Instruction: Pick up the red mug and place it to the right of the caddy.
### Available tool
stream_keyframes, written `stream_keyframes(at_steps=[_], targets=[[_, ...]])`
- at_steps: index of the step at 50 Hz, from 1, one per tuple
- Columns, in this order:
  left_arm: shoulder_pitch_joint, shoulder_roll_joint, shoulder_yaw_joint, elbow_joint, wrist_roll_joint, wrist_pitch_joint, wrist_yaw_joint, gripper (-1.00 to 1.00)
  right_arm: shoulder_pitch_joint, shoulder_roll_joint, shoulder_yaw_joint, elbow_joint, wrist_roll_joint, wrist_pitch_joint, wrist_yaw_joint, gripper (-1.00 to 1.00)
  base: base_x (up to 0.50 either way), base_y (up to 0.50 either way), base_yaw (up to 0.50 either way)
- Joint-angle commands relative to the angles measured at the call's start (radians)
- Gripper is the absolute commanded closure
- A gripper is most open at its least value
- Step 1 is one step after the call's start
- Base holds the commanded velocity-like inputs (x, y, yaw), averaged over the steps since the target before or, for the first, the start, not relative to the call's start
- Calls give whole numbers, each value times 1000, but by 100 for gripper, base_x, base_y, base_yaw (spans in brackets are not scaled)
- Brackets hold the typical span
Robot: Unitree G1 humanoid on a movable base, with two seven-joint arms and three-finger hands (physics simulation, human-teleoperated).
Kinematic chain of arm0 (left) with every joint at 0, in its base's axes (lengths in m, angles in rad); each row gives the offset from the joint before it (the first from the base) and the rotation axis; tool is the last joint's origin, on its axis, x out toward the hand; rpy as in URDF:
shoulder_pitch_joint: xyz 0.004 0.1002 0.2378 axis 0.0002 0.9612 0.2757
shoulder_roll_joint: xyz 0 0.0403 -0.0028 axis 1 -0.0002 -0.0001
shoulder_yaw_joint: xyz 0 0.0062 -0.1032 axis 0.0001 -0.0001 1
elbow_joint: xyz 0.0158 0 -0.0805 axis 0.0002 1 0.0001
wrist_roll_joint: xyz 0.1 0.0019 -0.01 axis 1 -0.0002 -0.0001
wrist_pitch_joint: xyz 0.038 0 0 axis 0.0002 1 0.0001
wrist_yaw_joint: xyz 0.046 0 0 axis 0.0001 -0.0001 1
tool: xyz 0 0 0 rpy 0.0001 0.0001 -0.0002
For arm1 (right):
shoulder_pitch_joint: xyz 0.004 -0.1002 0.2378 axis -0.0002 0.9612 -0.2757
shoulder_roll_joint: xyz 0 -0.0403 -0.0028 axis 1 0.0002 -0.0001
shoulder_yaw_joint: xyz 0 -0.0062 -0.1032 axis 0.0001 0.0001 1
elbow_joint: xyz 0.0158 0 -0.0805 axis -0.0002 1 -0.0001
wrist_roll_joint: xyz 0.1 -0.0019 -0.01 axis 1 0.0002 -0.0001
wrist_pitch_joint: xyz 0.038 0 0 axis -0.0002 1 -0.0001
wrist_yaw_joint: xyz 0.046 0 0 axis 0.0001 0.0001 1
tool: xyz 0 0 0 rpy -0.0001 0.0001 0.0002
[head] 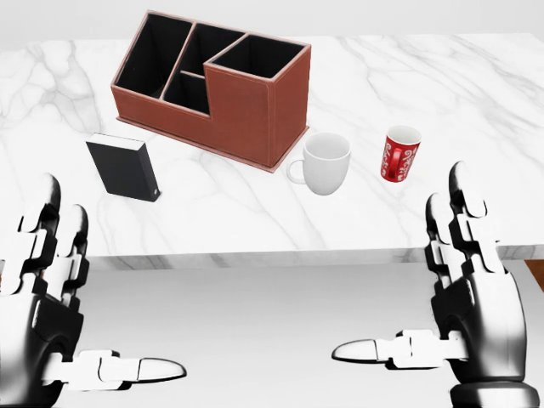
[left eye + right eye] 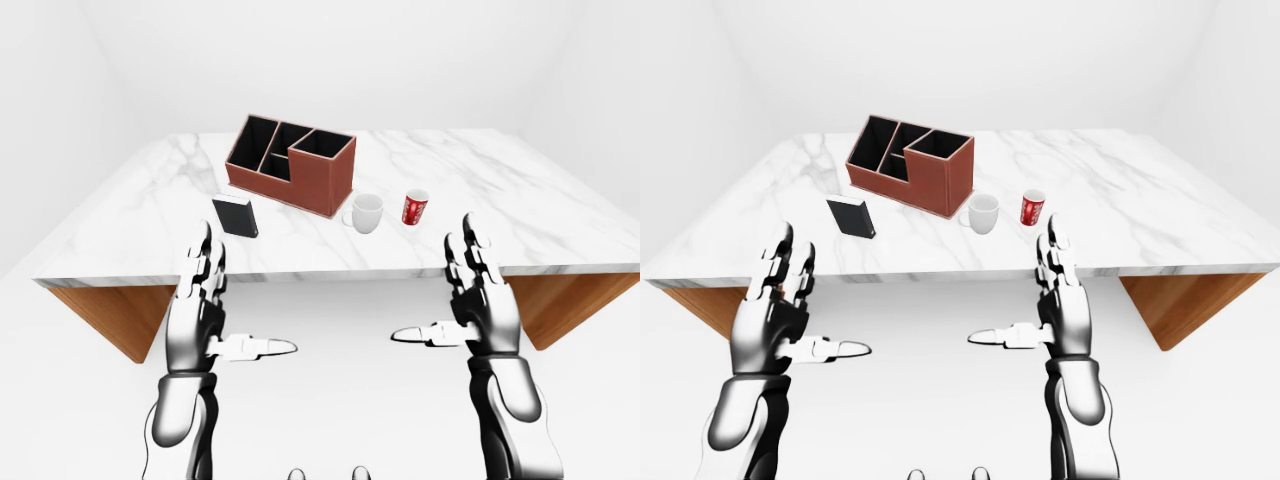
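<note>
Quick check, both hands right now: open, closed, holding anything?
Left hand: open, holding nothing.
Right hand: open, holding nothing; the red mug stands untouched on the table.

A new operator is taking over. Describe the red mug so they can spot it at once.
Start at the brown caddy on the marble table. To its right in the head view stands a white mug, then the red mug. It is the smaller of the two, red with white markings.
</note>
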Motion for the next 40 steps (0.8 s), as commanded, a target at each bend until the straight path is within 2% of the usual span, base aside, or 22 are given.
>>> stream_keyframes(at_steps=[1,20,40], targets=[[29,-5,4,-79,0,0,-7,-100,37,12,-9,-125,-9,0,-11,-100,0,0,0],[37,-9,8,-106,-1,0,-10,-100,46,17,-10,-140,20,0,2,-100,2,0,0],[37,-11,20,-132,-10,0,-13,-100,55,15,-8,-148,40,0,15,-100,48,0,0]])
